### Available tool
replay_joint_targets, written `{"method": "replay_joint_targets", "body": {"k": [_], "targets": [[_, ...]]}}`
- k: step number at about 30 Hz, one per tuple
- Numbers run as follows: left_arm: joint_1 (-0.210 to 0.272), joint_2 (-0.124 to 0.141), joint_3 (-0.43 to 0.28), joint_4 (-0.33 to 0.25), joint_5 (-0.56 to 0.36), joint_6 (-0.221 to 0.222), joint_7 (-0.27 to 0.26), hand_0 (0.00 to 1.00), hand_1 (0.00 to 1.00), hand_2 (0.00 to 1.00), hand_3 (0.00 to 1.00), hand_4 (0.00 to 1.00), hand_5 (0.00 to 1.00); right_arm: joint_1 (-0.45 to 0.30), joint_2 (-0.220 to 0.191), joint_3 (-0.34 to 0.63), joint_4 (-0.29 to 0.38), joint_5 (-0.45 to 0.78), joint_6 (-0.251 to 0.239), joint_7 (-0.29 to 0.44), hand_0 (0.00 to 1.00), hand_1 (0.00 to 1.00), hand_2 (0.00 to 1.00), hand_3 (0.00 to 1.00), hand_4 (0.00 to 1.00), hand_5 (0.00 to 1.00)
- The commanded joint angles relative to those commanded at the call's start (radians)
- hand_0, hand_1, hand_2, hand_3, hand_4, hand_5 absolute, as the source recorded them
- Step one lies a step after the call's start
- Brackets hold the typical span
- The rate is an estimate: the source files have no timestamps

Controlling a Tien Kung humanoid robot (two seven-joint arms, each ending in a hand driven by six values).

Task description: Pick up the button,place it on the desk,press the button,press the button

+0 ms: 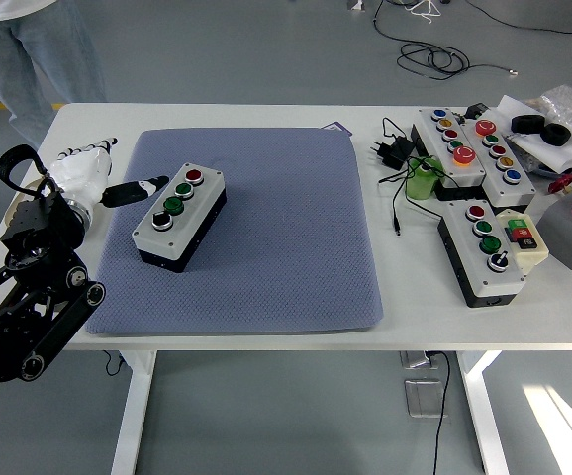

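Right now the button box (179, 217) is sitting on the blue-grey mat (266, 247) in the middle of the bench (266, 332), lying at a slant with its red cap towards the far side and the black knob towards me. The left robot hand (103, 178) is reaching in from the left, its white fingers loosely spread and gripping nothing, with one dark-tipped finger (138, 188) pointing at the box's left edge, very near it or just touching; I cannot tell which.

The box is looking like a rigid plastic enclosure, pale lid over a black base, so it should not flex or crush. I would guess it is moderately light, though the smooth side walls may be slippery against hard fingers. The sensible hold seems to be across the short width, fingers on one long side wall and thumb on the other, keeping clear of the caps on top.

A person (29, 59) is standing at the far left corner. Other button boxes (484, 247) are lying well apart on the right.
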Motion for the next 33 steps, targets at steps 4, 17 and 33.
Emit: {"method": "replay_joint_targets", "body": {"k": [4, 17, 33], "targets": [[-0.001, -0.020, 0.015, 0.002, -0.046, -0.012, 0.000, 0.994, 0.998, 0.998, 0.998, 0.998, 0.899, 0.002, 0.000, -0.002, 0.000, 0.002, 0.000, 0.002, 0.787, 0.797, 0.817, 0.751, 0.412, 0.479], [-0.007, -0.045, 0.070, -0.002, -0.099, -0.028, 0.000, 0.957, 0.998, 0.998, 0.998, 0.998, 0.911, 0.003, 0.000, -0.007, 0.000, 0.003, -0.002, 0.003, 0.787, 0.797, 0.817, 0.751, 0.412, 0.479], [-0.037, -0.094, 0.121, 0.113, -0.003, -0.042, 0.000, 0.919, 0.998, 0.998, 0.998, 0.998, 0.641, -0.001, -0.001, -0.017, 0.000, 0.007, -0.002, 0.003, 0.787, 0.797, 0.817, 0.751, 0.412, 0.479]]}}
